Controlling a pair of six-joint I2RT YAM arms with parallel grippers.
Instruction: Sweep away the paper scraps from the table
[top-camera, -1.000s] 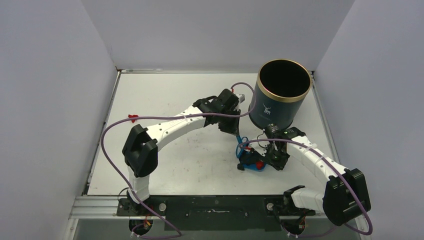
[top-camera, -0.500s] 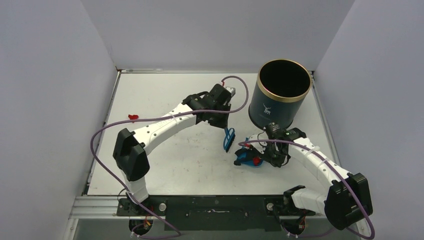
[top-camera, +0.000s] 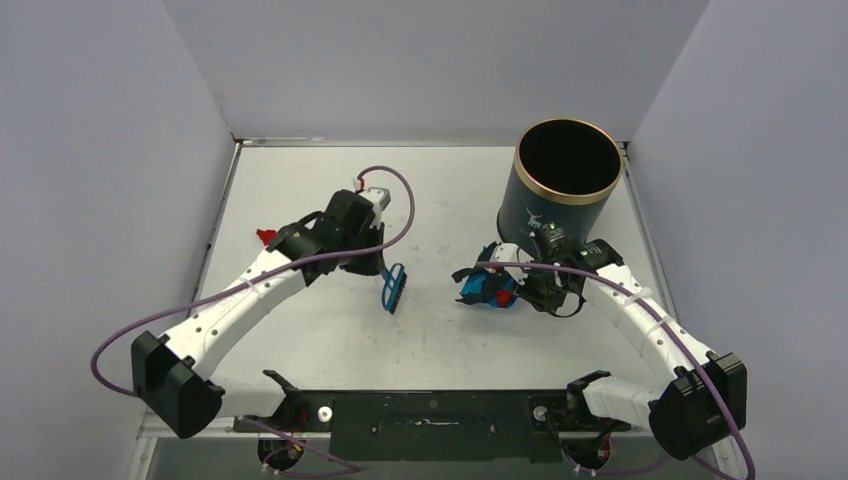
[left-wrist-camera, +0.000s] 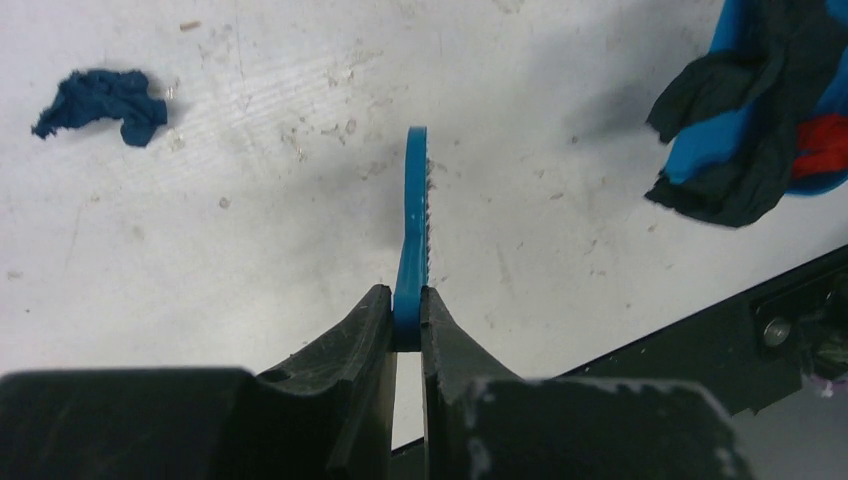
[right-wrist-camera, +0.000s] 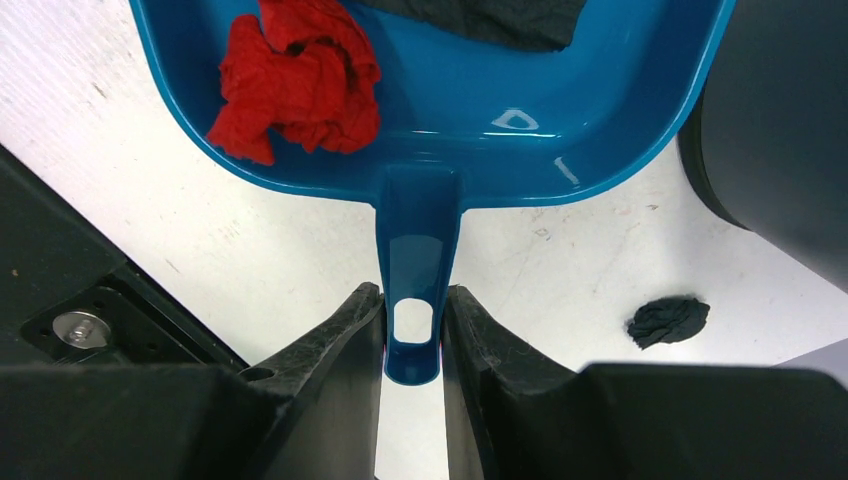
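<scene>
My left gripper (top-camera: 381, 270) (left-wrist-camera: 408, 302) is shut on the handle of the blue hand brush (top-camera: 393, 290) (left-wrist-camera: 413, 225), which hangs over the white table (top-camera: 300, 180) left of centre. My right gripper (top-camera: 524, 290) (right-wrist-camera: 413, 305) is shut on the handle of the blue dustpan (top-camera: 484, 288) (right-wrist-camera: 450, 120). The pan holds a red paper scrap (right-wrist-camera: 295, 80) and a black one (right-wrist-camera: 480, 20), which drapes over its edge (left-wrist-camera: 735, 110). On the table lie a dark blue scrap (left-wrist-camera: 100, 100), a black scrap (right-wrist-camera: 668, 320) and a red scrap (top-camera: 266, 236) at the left edge.
A tall dark bin with a gold rim (top-camera: 560, 185) stands at the back right, right behind the dustpan, and shows in the right wrist view (right-wrist-camera: 790, 130). Grey walls close in three sides. The black base rail (top-camera: 430, 410) runs along the near edge.
My left arm has swung left with the brush, away from the dustpan. My right gripper has carried the dustpan a little back, closer to the bin.
</scene>
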